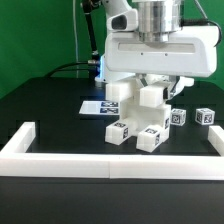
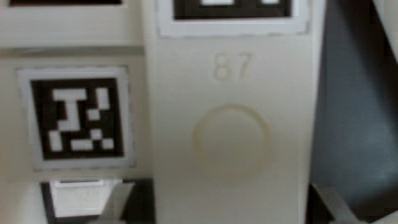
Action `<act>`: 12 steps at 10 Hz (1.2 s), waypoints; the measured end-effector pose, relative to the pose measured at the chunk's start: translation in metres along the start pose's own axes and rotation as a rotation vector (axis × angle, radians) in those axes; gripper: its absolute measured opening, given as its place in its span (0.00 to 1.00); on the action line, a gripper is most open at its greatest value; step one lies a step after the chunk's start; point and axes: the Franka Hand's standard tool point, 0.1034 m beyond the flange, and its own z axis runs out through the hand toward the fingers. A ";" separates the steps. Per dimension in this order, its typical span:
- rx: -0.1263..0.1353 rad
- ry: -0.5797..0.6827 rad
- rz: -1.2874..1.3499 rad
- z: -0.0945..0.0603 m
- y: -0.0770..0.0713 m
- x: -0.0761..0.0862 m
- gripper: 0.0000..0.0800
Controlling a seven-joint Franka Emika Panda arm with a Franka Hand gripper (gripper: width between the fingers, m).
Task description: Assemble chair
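I see the gripper [image 1: 153, 86] partly closed, its jaws pinching the sides of a white chair post [image 2: 231, 120] stamped 87, which sits amid the other chair parts [image 1: 135, 128] at mid-table, near the marker board [image 1: 93, 106] and inside the low border wall [image 1: 110, 160].

A chair part [image 2: 231, 130] marked 87 sits beside a tagged panel [image 2: 75, 115].

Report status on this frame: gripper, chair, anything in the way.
Gripper shut on post. Chair unfinished, parts clustered under arm, blocks loose alongside. Tagged panel close beside post; no other obstruction seen.
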 end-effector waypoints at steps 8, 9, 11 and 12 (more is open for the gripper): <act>-0.009 0.019 -0.123 0.010 0.009 0.013 0.36; -0.009 0.020 -0.126 0.010 0.009 0.013 0.37; -0.009 0.021 -0.127 0.010 0.009 0.014 0.67; -0.009 0.021 -0.127 0.010 0.009 0.014 0.67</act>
